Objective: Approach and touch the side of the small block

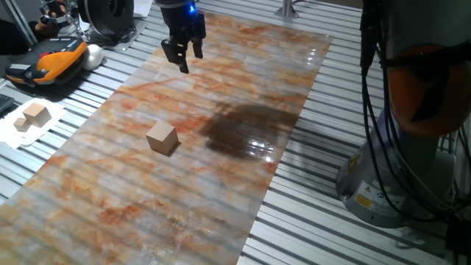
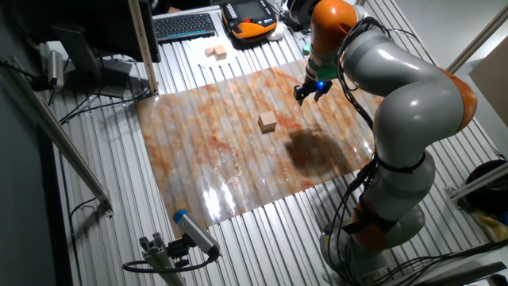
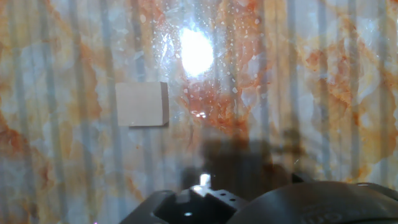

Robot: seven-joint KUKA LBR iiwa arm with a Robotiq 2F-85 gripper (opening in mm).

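Two pincer fingers parted — empty, above mat.

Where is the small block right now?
The small block sits alone on the marbled sheet, left of the dark shadow, well apart from the raised gripper.

Grey arm with orange joint bands, black cables, black gripper.
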